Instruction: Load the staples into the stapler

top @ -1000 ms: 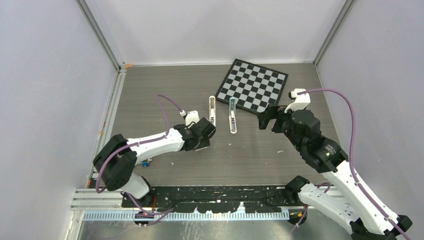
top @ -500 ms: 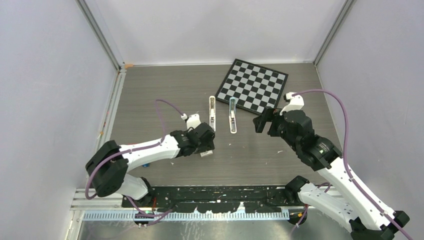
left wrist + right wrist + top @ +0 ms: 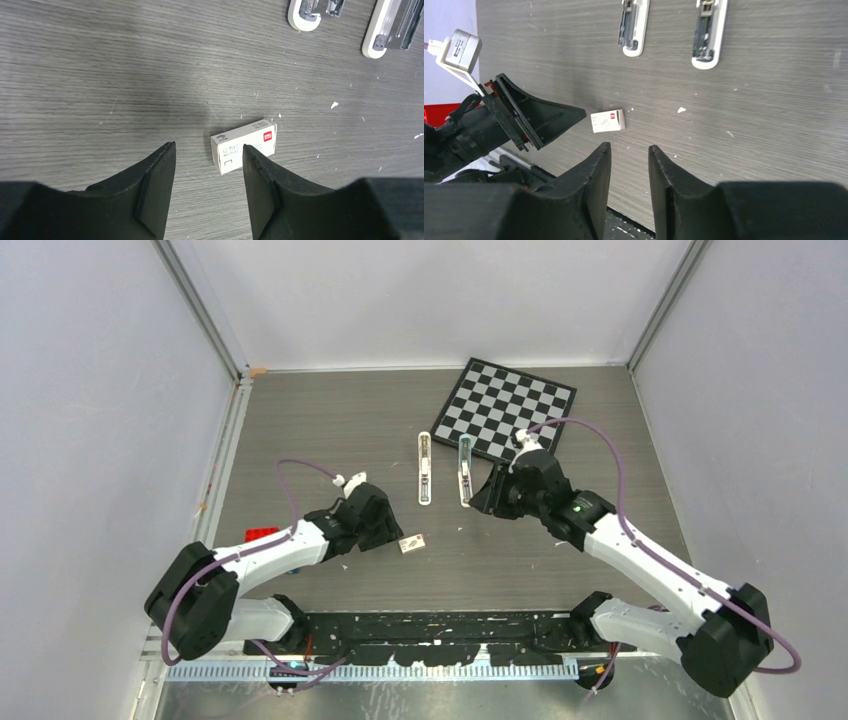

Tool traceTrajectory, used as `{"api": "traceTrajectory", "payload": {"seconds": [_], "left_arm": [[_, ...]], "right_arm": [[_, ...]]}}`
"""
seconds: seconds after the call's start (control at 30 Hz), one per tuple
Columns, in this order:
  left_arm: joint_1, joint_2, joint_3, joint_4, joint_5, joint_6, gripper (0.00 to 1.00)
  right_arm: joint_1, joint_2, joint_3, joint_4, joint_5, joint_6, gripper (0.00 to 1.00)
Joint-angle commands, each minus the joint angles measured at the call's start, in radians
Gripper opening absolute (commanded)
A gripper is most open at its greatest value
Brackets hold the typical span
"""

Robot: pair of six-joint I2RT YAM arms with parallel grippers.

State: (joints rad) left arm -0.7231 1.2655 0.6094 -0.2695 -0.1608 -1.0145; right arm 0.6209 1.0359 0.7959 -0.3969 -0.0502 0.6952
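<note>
The staples' small white box (image 3: 243,146) with a red mark lies flat on the table (image 3: 330,430), also seen from above as the box (image 3: 411,542) and from the right wrist as the box (image 3: 608,121). My left gripper (image 3: 209,147) is open just short of it, with nothing between its fingers; its right fingertip overlaps the box's near edge. The stapler lies as two long white pieces, one (image 3: 425,468) and one (image 3: 466,470) with a teal part. My right gripper (image 3: 485,498) hovers by their near ends, jaws narrowly open and empty (image 3: 629,146). No loose staples show.
A black-and-white chessboard (image 3: 505,412) lies at the back right, just behind the stapler pieces. A red brick (image 3: 262,535) sits beside my left arm. White crumbs dot the table. Grey walls close the space on three sides.
My left gripper drew back toward the near left, leaving the white box on the table. My right arm swung left to the stapler's near ends and its jaws narrowed.
</note>
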Motion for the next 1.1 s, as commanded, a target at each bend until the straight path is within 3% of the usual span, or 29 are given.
{"api": "traceTrajectory", "payload": {"seconds": [0.0,0.2,0.47,0.87,1.07], "left_arm": [[0.016,-0.023,-0.024,0.13,0.096,0.038,0.52],[0.019,-0.018,-0.045,0.153,0.104,0.049,0.51],[0.02,0.054,-0.062,0.213,0.136,0.038,0.46],[0.02,0.129,-0.031,0.206,0.155,0.069,0.35],[0.016,0.146,-0.032,0.225,0.198,0.083,0.35]], "right_arm": [[0.021,0.086,-0.022,0.183,-0.109,0.084,0.36],[0.072,0.246,-0.024,0.316,-0.158,0.116,0.35],[0.101,0.375,-0.015,0.383,-0.155,0.12,0.23],[0.1,0.332,-0.052,0.363,-0.104,0.09,0.22],[0.099,0.294,-0.065,0.344,-0.084,0.073,0.22]]}}
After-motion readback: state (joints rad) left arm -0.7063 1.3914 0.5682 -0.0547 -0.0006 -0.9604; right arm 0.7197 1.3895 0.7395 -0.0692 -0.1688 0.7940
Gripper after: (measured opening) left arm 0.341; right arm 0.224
